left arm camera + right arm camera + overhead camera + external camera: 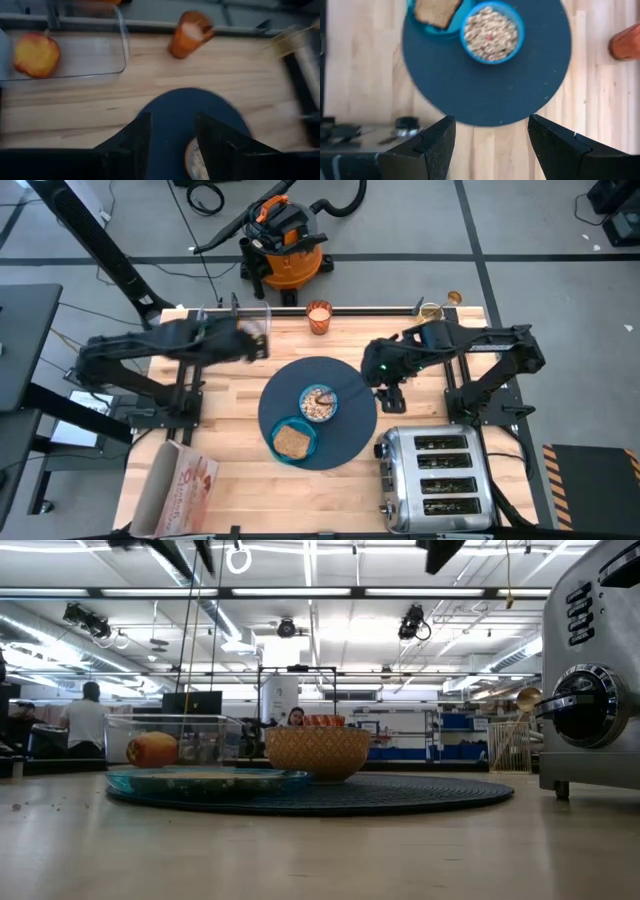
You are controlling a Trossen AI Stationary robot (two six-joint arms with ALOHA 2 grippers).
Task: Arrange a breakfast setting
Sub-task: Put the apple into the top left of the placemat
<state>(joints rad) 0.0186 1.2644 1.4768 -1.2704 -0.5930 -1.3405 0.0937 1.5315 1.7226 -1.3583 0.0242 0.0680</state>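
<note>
The round dark blue-grey mat (345,435) lies mid-table. On it stand the light-blue bowl (319,402), filled with cereal, and the teal plate (280,452) with the toast slice (292,441). The red-orange fruit (36,54) lies in a clear container (245,320) at the far left. The orange cup (318,317) stands upright at the far edge. A gold spoon (527,698) sticks up from a holder (432,311) at the far right. My left gripper (172,142) is open and empty, above the mat's far-left edge. My right gripper (490,145) is open and empty, above the mat's right edge.
The chrome toaster (437,480) stands at the near right, close to the mat. The pink cereal box (185,480) lies at the near left. Bare wood shows between the mat and the far edge and left of the mat.
</note>
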